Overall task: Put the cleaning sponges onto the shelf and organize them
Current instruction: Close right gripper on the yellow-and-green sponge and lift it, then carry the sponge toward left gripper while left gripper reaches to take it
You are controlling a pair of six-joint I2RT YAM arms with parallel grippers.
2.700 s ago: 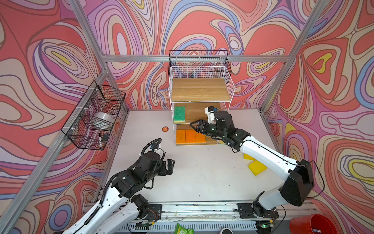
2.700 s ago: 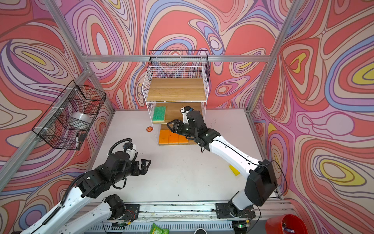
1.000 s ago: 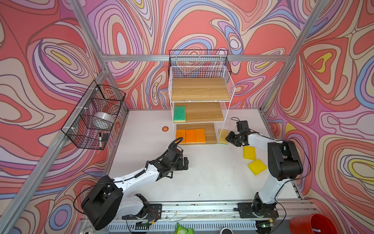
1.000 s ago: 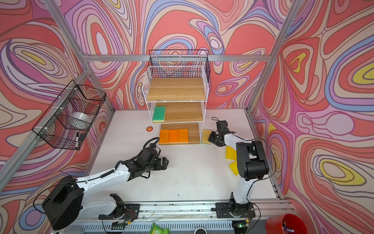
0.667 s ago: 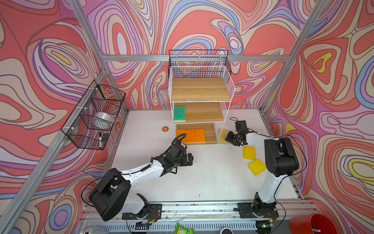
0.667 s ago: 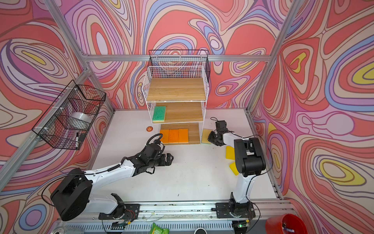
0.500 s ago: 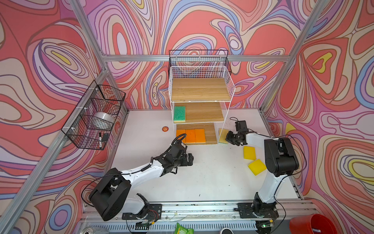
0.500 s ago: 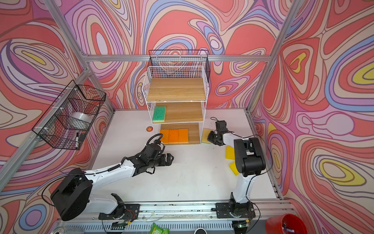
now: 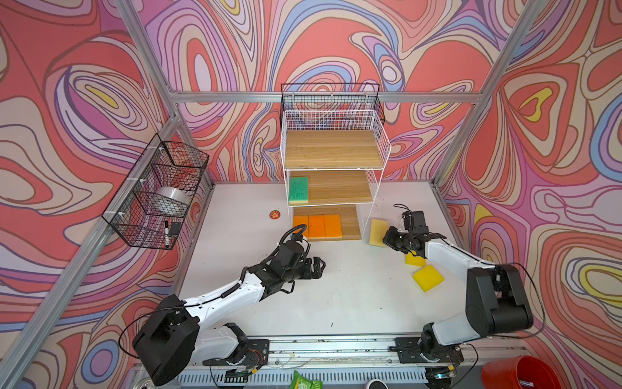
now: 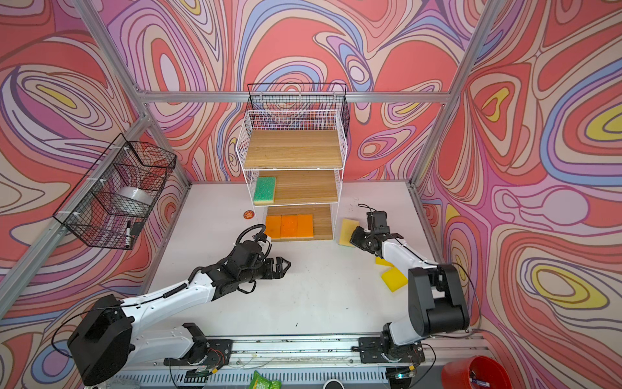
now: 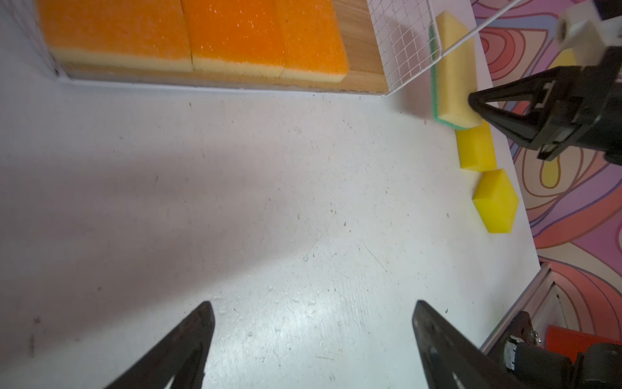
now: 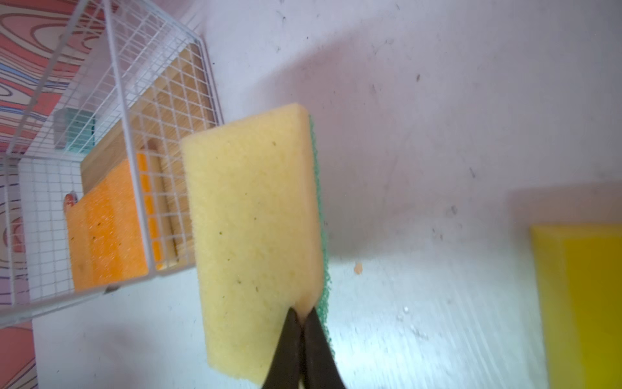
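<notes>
Pinching a green-backed sponge (image 12: 252, 235) by its corner beside the shelf (image 9: 333, 150), the right fingers (image 12: 286, 350) press together; left fingers (image 11: 188, 340) spread, empty; three orange sponges (image 9: 316, 226) and one green sponge (image 9: 298, 189) shelved; two yellow sponges (image 9: 428, 278) left on the surface (image 9: 336, 303).

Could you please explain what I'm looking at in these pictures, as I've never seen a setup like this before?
These are two robot arms on a white table, each ending in a two-fingered hand. Two pictures look down on the whole scene from above; the other two come from a small camera on each arm's wrist. At the back stands a wire shelf, with three orange sponges on its bottom board and a green sponge on the middle one. Two yellow sponges lie on the table at the right. The right hand is shut on the edge of a green-backed sponge beside the shelf. The left hand is open and holds nothing.
</notes>
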